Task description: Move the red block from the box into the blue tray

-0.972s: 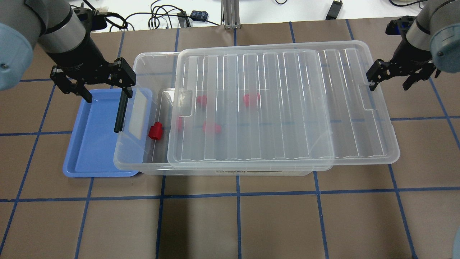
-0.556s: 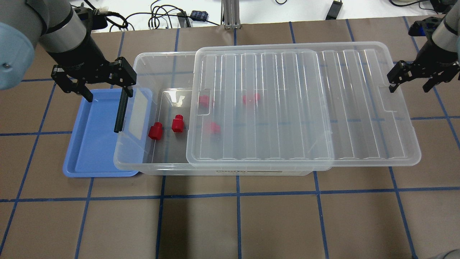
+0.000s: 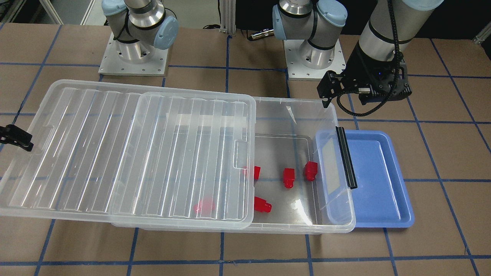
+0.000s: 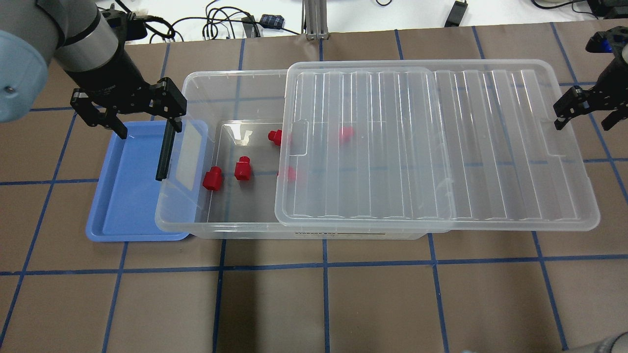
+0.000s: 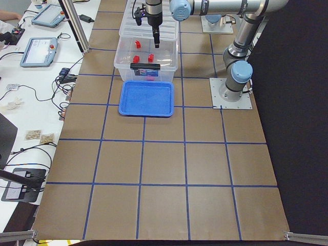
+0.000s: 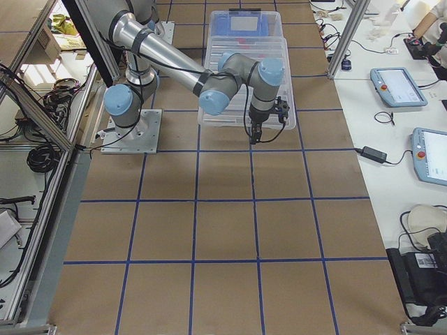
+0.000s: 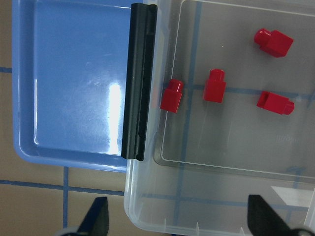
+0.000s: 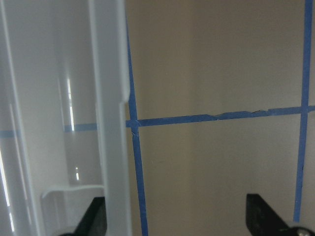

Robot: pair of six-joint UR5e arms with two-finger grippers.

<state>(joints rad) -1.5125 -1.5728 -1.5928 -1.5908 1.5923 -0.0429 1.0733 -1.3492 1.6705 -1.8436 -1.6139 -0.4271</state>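
Left gripper [image 4: 147,128] first: fingers spread wide, nothing between them, hanging above the far left corner of the box [image 4: 230,78], right where that corner meets the far edge of the blue tray [image 4: 125,196]. Its wrist camera looks straight down on the black handle [image 4: 165,152] at the box's left end, with the tray on one side of the bar and red pieces on the other.

And there's the red block [image 4: 212,178], lying on the box floor just right of the handle end, out in the open. A second red block [image 4: 242,169] sits just beside it on the right. A third block [image 4: 275,137] lies farther back at the lid's edge, a fourth block [image 4: 287,173] peeks from under that edge, and a fifth block [image 4: 346,133] shows only as a red blur through the ribbed plastic.

The lid [image 4: 441,147] sits flat on top but offset to the right, leaving the box's left part uncovered and overhanging its right end.

Over to the right gripper [image 4: 585,125]: also spread and holding nothing, low at the lid's right rim. One of its fingers [image 4: 562,117] is right at that rim; contact I cannot tell. The tray lies on the table [image 4: 343,294] against the box's left end, its right edge under the box's flared rim.
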